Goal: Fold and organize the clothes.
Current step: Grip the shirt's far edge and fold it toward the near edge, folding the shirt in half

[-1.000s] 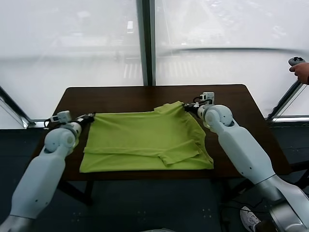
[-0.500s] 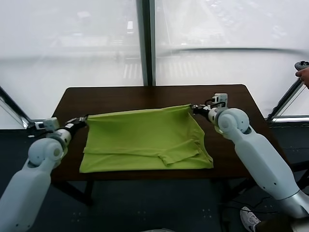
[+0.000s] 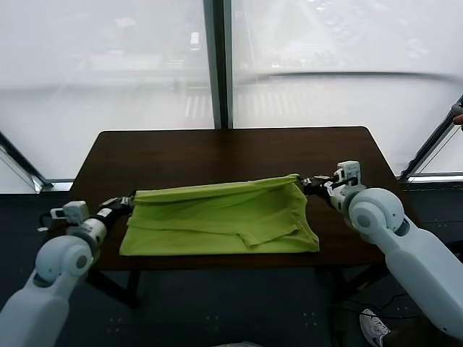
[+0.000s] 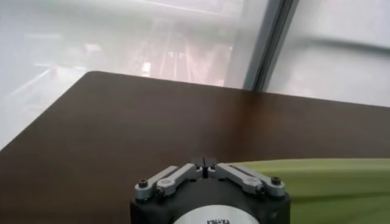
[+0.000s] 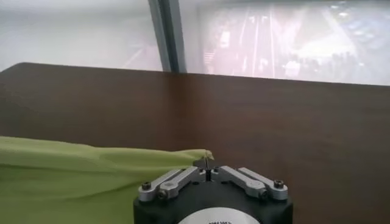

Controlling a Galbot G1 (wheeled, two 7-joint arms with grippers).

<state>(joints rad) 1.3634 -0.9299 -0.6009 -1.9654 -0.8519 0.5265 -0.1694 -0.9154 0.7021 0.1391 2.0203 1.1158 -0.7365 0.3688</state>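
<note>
On the dark brown worktop (image 3: 217, 148), seen from the head: a lime-green T-shirt (image 3: 224, 220), lying near the front edge. Back edge of the shirt lifted up and pulled tight between the two claws. Left claw (image 3: 130, 200) at the shirt's left corner, pinched shut on the cloth. Right claw (image 3: 307, 182) at the shirt's right corner, pinched shut on the cloth too. Front part of the shirt flat on the wood, with a fold across the middle. Behind the worktop, big foggy windows (image 3: 311, 65) with a dark post (image 3: 218, 65) between them.

From the left wrist: left claw (image 4: 205, 167) closed tight, tips pressed together. A strip of green T-shirt (image 4: 323, 179) running off from the tips to one side. Bare brown worktop (image 4: 152, 122) beyond, then the window.

From the right wrist: right claw (image 5: 209, 164) closed tight on a little point of the T-shirt (image 5: 91, 179). Green cloth stretching away from the tips, with soft wrinkles. Brown worktop (image 5: 292, 128) past it, and the window post (image 5: 163, 33) farther back.
</note>
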